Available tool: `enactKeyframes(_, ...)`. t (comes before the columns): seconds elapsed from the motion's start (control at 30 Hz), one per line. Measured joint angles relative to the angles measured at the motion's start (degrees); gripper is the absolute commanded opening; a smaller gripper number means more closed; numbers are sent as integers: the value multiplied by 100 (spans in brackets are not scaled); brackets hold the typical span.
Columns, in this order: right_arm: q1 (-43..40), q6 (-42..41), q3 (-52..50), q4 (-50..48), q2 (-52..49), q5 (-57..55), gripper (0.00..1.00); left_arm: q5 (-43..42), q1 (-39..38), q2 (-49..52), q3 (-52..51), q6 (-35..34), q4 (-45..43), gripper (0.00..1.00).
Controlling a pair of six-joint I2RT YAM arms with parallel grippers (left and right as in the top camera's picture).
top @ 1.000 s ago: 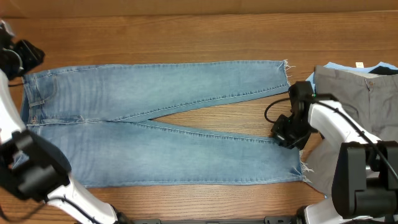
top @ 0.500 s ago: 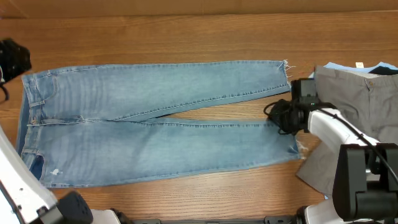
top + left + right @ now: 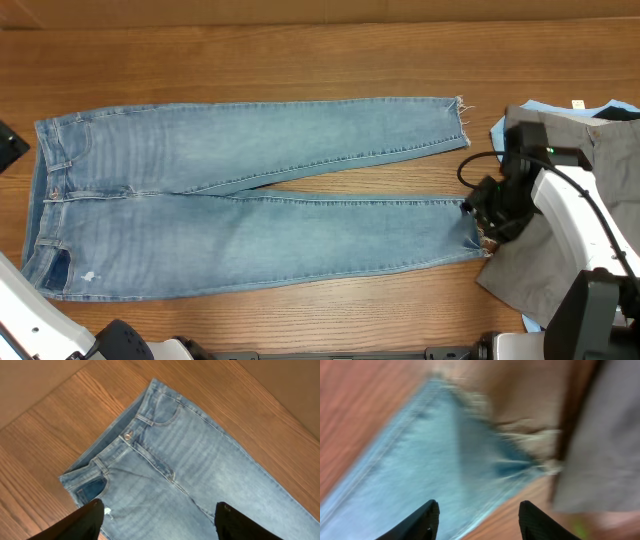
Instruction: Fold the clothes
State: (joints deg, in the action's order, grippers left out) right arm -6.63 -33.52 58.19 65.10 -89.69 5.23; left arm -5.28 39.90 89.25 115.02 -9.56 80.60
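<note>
Jeans (image 3: 250, 210) lie flat, waistband below left tool (image 3: 159, 512), frayed hem prob. just below right tool (image 3: 479, 512), both tools released.

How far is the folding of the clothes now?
Done: the jeans lie spread flat, legs apart. In hand: nothing; the left end effector above the waistband and the right end effector over the frayed hem are both open. Left: every fold of the jeans.

No legible text, brand or number anywhere; jeans button (image 3: 128, 436) perhaps embossed, too small.
</note>
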Motion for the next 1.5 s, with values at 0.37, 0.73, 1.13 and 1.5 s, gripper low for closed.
enactKeyframes(0.37, -839, -208, -1351, -1058, -4, 81, 47, 98, 22, 2, -208, -153, -46, 75)
enactKeyframes(0.73, -828, -57, -1696, -1779, 212, 376, 32, 155, 129, 306, -1207, -258, -44, 68)
enactKeyframes(1.13, -798, 717, -1235, -1021, 92, 647, 39, 125, 623, 326, -1325, -258, -44, 68)
enactKeyframes(1.5, -793, 1025, -1023, -1134, 184, 918, 25, 125, 623, 326, -1325, -258, -83, 68)
